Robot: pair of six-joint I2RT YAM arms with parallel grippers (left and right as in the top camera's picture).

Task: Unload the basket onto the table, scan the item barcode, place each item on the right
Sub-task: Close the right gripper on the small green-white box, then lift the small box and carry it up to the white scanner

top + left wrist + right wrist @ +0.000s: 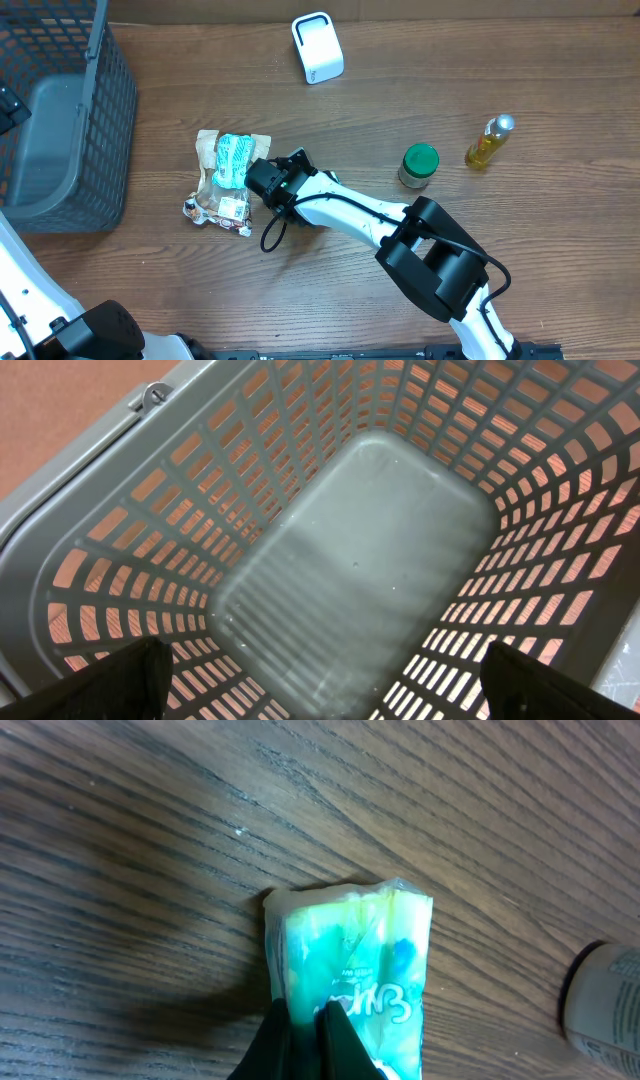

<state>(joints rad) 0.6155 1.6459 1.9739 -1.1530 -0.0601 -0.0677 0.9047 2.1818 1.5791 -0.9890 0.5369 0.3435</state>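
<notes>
As the right end effector pinches the green packet shut by one edge only, lifting may drop it.

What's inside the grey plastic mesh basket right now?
Left wrist view shows only bare floor and slotted walls of the grey plastic mesh basket, no items. The lower corners are covered by fingers of the open left gripper, so those spots cannot be checked.

Mock shop checkout staged on a wood-grain tabletop, shown by a grey mesh shopping basket set well apart from the right hand, a white barcode scanner stood beyond it, groceries laid near it, snack packet, green-lidded jar, oil bottle
</notes>
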